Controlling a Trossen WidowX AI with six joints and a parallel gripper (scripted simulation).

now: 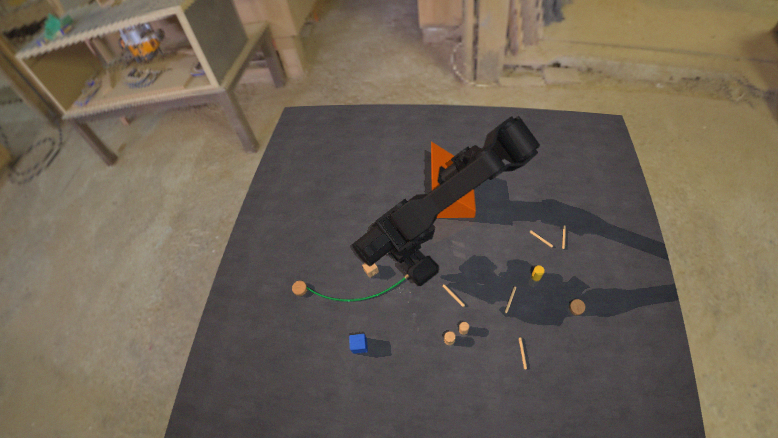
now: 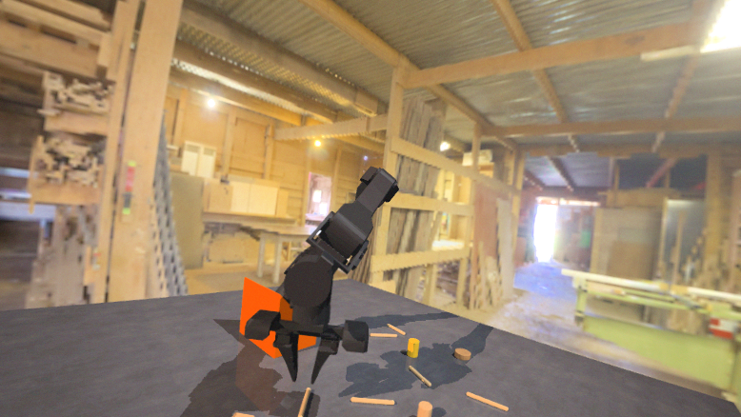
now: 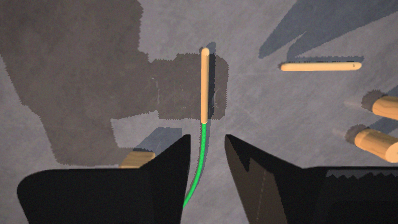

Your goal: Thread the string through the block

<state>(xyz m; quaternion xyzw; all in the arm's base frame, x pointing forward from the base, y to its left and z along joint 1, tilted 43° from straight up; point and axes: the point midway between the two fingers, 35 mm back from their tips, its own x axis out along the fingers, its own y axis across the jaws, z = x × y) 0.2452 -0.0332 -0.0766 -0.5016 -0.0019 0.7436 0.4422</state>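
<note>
The stick on the string (image 3: 204, 87) (image 2: 305, 403) lies on the table; in the top view the gripper hides most of it. The green string (image 1: 348, 300) (image 3: 202, 160) curves from it to the round button (image 1: 298, 288). My gripper (image 3: 207, 140) (image 2: 305, 382) is partly open and empty, above the table. In the wrist view the string passes between the fingertips and the stick lies just beyond them. The wooden block (image 1: 370, 269) (image 3: 137, 160) stands beside the gripper, partly hidden by a finger in the wrist view. I cannot make out its hole.
Loose sticks (image 1: 453, 295) (image 3: 321, 66) (image 2: 371, 401) lie to the right. Two upright pegs (image 1: 449, 338) (image 1: 463, 327), a yellow cylinder (image 1: 537, 273) and a brown disc (image 1: 577, 306) are also there. A blue cube (image 1: 357, 343) stands towards the front. An orange wedge (image 1: 457, 209) (image 2: 259, 300) is near the arm.
</note>
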